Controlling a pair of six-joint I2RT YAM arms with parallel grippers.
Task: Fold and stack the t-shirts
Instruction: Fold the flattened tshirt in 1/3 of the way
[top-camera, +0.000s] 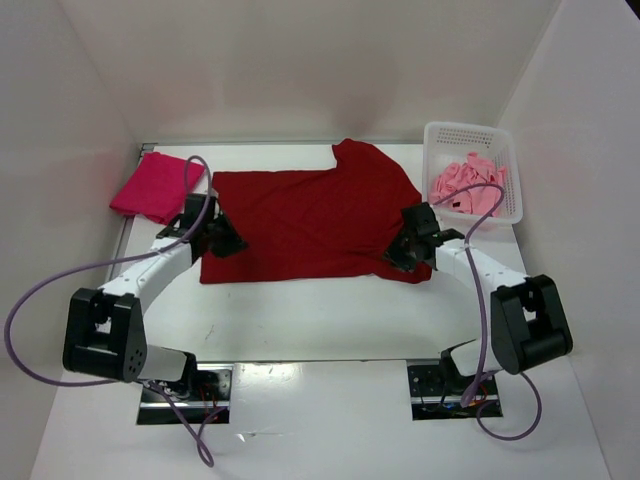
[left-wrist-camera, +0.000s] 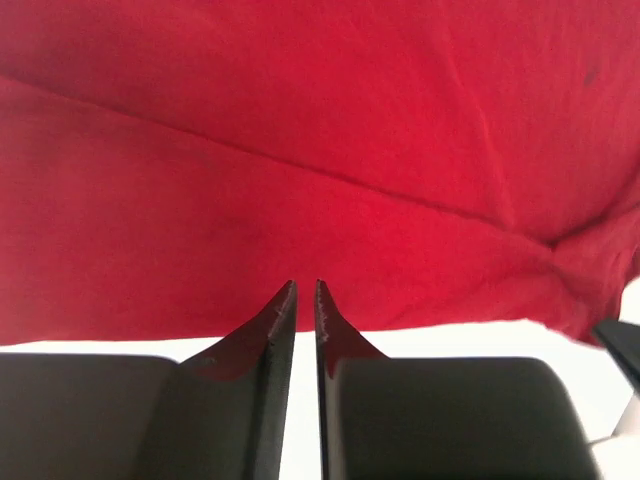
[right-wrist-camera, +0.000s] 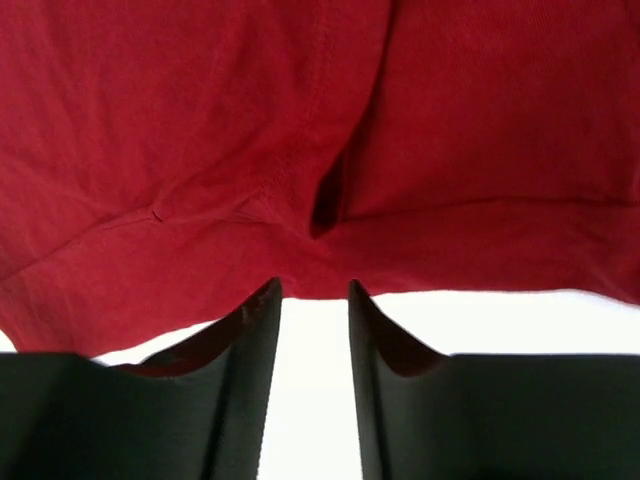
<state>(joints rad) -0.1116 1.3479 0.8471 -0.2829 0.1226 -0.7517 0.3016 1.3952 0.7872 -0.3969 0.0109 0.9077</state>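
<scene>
surface (top-camera: 320, 320): white, both arm bases bolted at its near edge
left gripper (left-wrist-camera: 306, 290): low at the left end of the darker red t-shirt (top-camera: 310, 215), tips over its near hem; jaws a narrow slit apart, no cloth seen between them
right gripper (right-wrist-camera: 315, 290): low at the shirt's near right corner, tips just at the hem; jaws plainly apart, bare surface showing in the gap, nothing held
darker red t-shirt, lie: spread flat mid-surface between the two grippers, long side left to right, one sleeve pointing toward the far wall; a crease shows in the left wrist view
crimson-magenta t-shirt (top-camera: 155, 187): folded, far left corner, just beside the spread shirt
white basket (top-camera: 470, 128): far right corner
light pink t-shirt (top-camera: 468, 183): crumpled inside the basket
</scene>
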